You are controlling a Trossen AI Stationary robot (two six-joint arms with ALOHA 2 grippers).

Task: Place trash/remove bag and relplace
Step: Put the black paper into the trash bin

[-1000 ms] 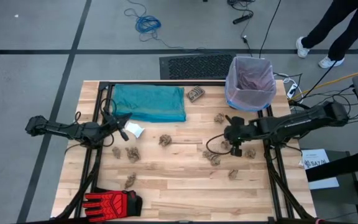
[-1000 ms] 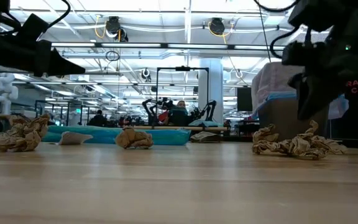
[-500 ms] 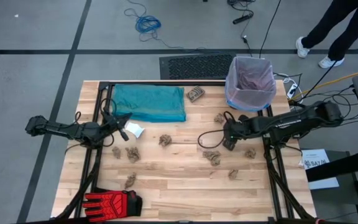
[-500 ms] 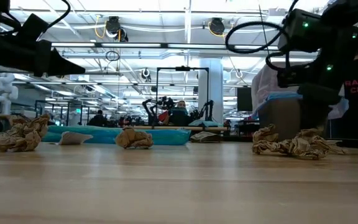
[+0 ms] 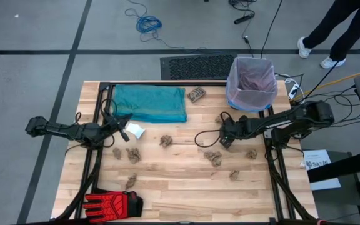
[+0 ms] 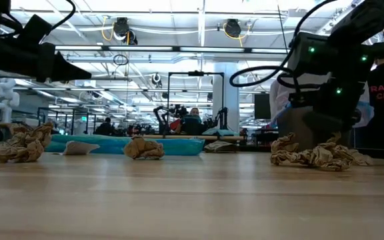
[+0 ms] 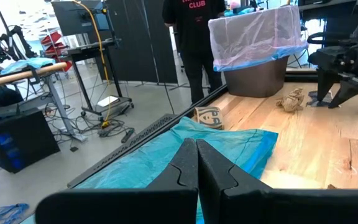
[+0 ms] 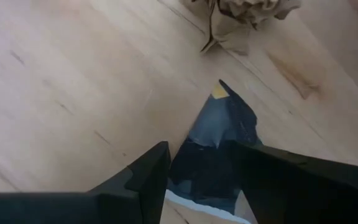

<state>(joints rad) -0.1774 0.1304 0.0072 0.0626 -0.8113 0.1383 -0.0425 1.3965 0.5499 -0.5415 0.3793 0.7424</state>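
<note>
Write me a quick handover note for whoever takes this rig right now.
Right gripper: open, empty, low over the table just short of a wad.
Left gripper: shut, empty, waiting beside the teal bag.
Wads lie scattered on the table; whether any is in the bin cannot be told.
Pink liner is in the bin.
Left: bin the wads, pull the liner, fit the teal bag.

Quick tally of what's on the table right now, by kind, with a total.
Paper wads: 8
Patterned packet: 1
Dark wrapper: 1
Lined bin: 1
Teal bag: 1
Glove: 1
White scrap: 1
Total: 14
</note>
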